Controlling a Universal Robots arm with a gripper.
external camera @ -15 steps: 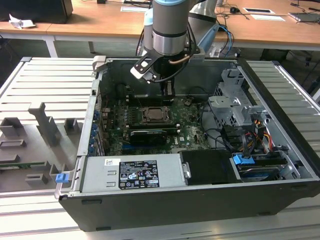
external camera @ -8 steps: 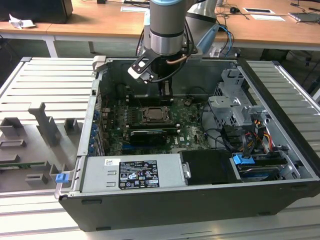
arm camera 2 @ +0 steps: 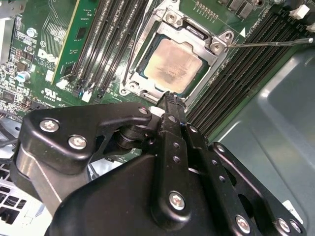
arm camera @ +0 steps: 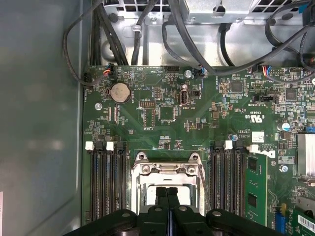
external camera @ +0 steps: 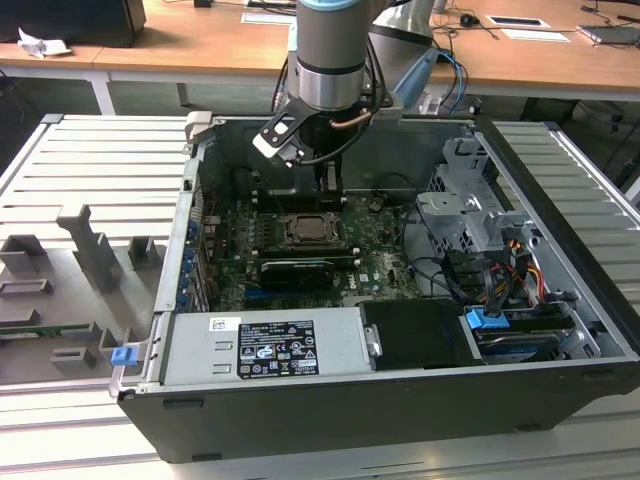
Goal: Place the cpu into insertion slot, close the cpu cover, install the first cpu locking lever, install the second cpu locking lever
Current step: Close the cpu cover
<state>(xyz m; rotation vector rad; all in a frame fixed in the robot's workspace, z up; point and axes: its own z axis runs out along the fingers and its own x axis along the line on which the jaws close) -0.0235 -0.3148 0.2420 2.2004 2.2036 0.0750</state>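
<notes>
The gripper [arm camera 2: 170, 101], fingers pressed together and empty, hangs just over one edge of the closed cover [arm camera 2: 210, 63] framing the cpu [arm camera 2: 170, 66].

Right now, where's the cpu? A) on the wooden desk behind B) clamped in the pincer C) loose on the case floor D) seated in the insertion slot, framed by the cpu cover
D: in the second wrist view the tan face of the cpu shows flat through the cut-out of the cpu cover, and the pincer is shut with nothing in it.
</notes>
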